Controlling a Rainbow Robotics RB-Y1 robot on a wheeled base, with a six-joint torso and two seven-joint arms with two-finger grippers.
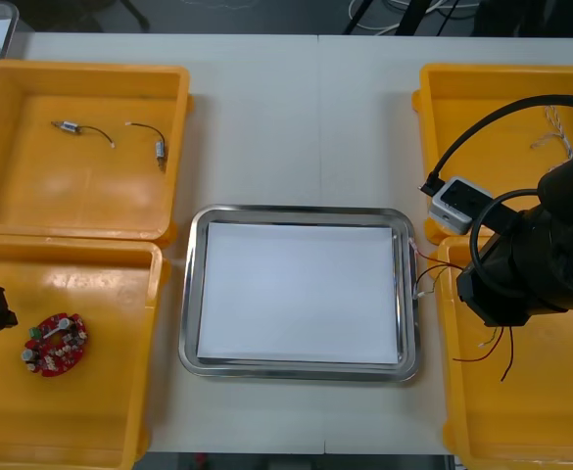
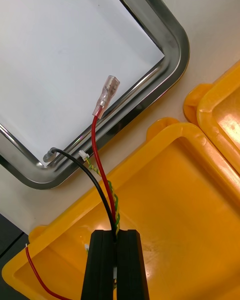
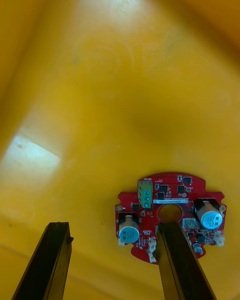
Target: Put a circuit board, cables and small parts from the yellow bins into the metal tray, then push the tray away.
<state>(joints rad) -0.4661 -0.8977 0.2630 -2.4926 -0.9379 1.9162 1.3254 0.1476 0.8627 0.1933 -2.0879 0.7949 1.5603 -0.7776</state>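
**Right gripper clamps cables at the tray's right side; left gripper open to the left of the board**

In the near left bin (image 1: 119,411), the round red circuit board (image 1: 55,345) lies flat on the floor, near the middle of the bin. The left gripper (image 3: 112,226) hangs to the left of it with its fingers spread wide. One finger (image 3: 170,240) is nearer the board, and the other stands off to the side over bare yellow floor.

In the near right bin (image 2: 180,205), the right gripper (image 2: 118,232) is clenched on a bundle of cables (image 2: 102,180): one red, one black, and one twisted yellow and green. The red one ends in a clear-sleeved plug above the rim of the tray (image 1: 190,294). The black one's tip touches that rim about midway along the right side.

The tray, white inside, holds nothing. Its right rim runs just beside the right bins, and a narrow strip of table (image 1: 296,127) separates it from the left bins.

The far left bin (image 1: 12,196) holds two small metal parts (image 1: 159,149) with short wires, lying apart. In the far right bin (image 1: 462,88) lies a twisted cable (image 1: 550,132). The right arm (image 1: 531,255) crosses both right bins.

Beyond the tray, the table runs bare to its far edge.
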